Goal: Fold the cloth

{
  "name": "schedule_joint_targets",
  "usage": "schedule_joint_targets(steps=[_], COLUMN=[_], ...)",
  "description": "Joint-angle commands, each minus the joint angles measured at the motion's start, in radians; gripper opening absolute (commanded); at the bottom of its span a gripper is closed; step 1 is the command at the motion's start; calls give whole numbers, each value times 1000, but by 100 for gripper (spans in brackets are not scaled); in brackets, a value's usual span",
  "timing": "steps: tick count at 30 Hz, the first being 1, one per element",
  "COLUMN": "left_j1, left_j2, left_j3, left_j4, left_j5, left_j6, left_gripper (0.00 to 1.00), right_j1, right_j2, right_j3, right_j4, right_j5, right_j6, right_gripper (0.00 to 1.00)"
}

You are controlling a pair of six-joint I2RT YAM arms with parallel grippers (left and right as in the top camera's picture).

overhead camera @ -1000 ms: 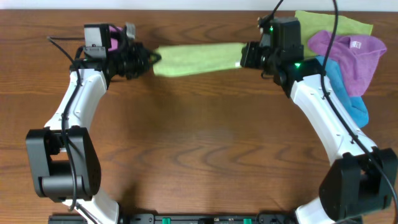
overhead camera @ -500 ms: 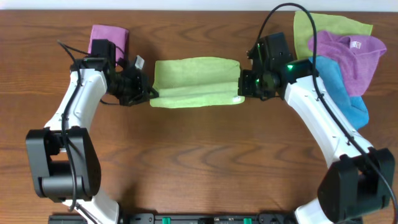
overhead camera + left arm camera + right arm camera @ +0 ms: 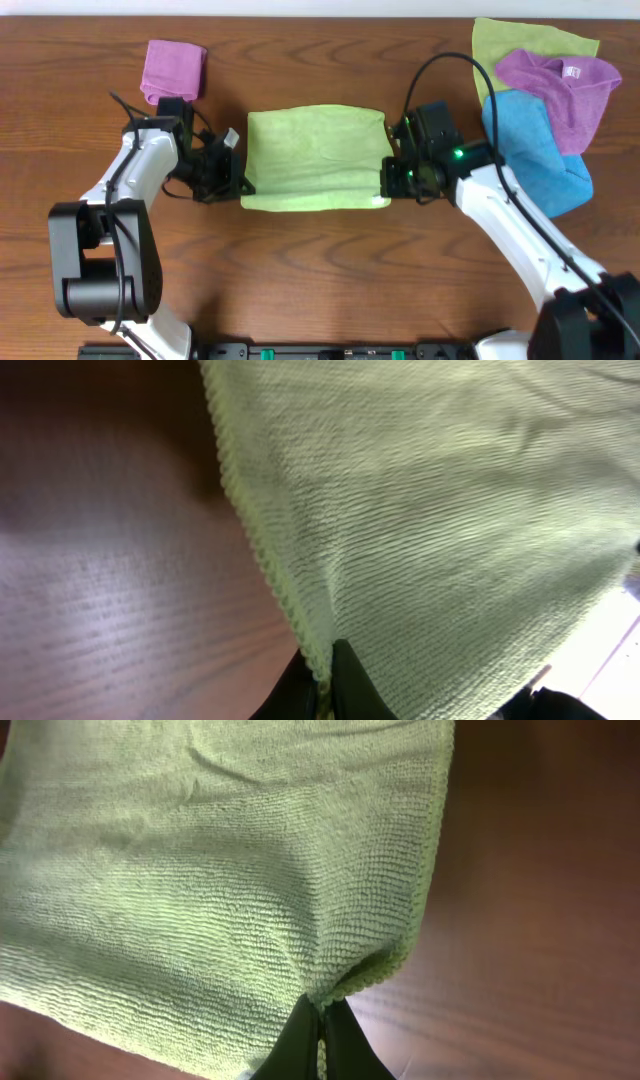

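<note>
Overhead, cloth (image 3: 315, 158) pulled nearer, more spread, left gripper (image 3: 240, 187) and right gripper (image 3: 385, 186) pinching its corners

Brown wood desk (image 3: 320, 260) w/ dark wavy grain filled nearly the whole overhead view. A thin pale strip (image 3: 300, 8) ran along its far edge at top of frame; wall or floor, couldn't tell. Light was even & shadows on the wood were soft. Left wrist view: a whitish sheen (image 3: 110, 590) lay on the desk, & a washed-out bright patch (image 3: 620, 645) sat lower right. Right wrist view: wood looked darker, reddish.
</note>
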Motion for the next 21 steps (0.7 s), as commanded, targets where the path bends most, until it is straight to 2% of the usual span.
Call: schedule_joint_targets(steps=[1,8,15,21], left_j1=[-4,-10,-10,-9], left_j2=[-10,-19,-93,-178], left_j3=[-64,-171,-214,-214], left_j4=[2,12,12,96], left_j5=[-28,-36,-35,-79], left_j6=[26,27,32,-66], left_gripper=[6,6,6,6], right_j1=[3,47,63,59], right_j2=[-42,-85,-86,-87], right_j3=[-77,-195,-218,-217], right_j4=[5,15,50,195], right_j5=[18,15,38,82], right_j6=[33,74,91,99], right_gripper=[2,2,2,1])
